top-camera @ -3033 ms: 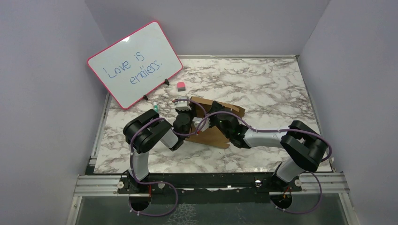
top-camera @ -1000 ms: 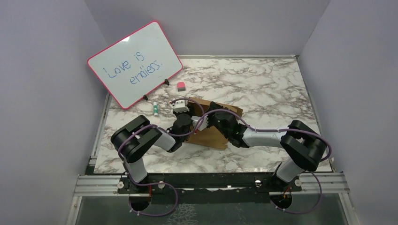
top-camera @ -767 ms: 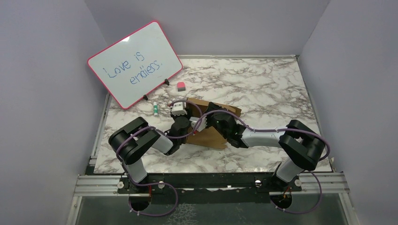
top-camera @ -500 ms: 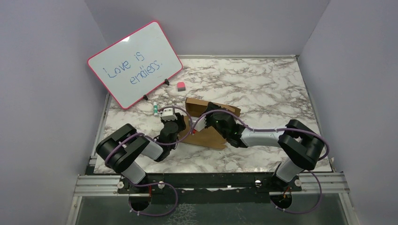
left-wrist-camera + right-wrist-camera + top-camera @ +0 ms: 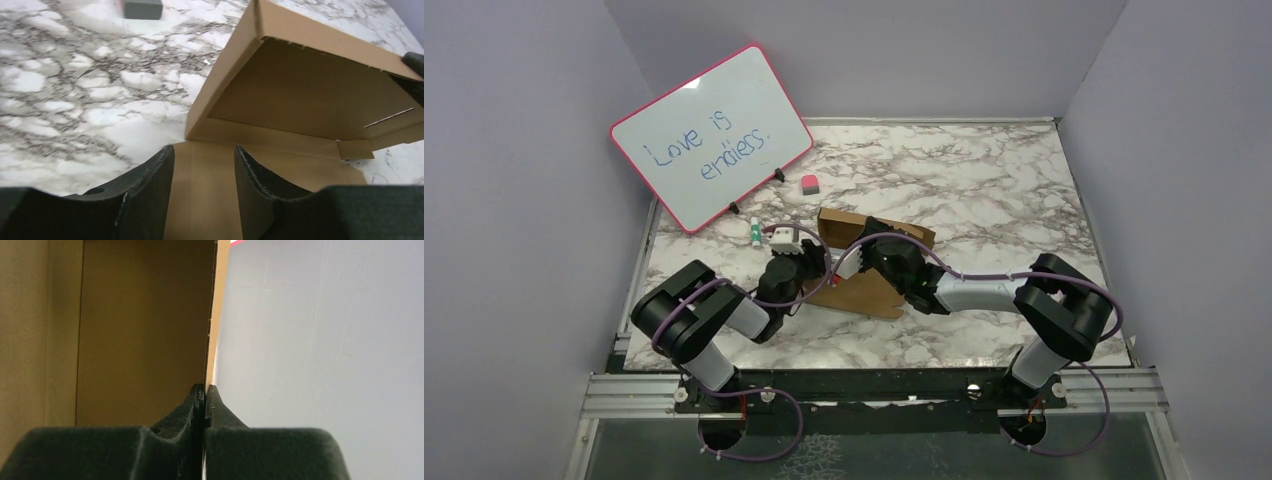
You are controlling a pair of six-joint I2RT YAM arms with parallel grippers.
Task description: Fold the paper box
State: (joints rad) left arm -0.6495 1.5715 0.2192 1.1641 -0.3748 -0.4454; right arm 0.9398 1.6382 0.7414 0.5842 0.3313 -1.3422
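While the raised panel of the paper box (image 5: 145, 330) has to stand for its neighbours to be folded, the right gripper (image 5: 204, 390) is clamped on that panel's thin free edge, its pads meeting through the board. The left gripper (image 5: 204, 152) hangs low over the flat flap at the box's left side, jaws part-way apart with nothing between them. It appears placed to press or lift that flap next. The box is plain brown cardboard, matte, with scored creases, a small square tab and a thin slit. It sits near the centre of the marble-patterned table (image 5: 1004, 180), between the near and far edges. The pink-rimmed whiteboard (image 5: 709, 135) leans at the far left corner, well apart.
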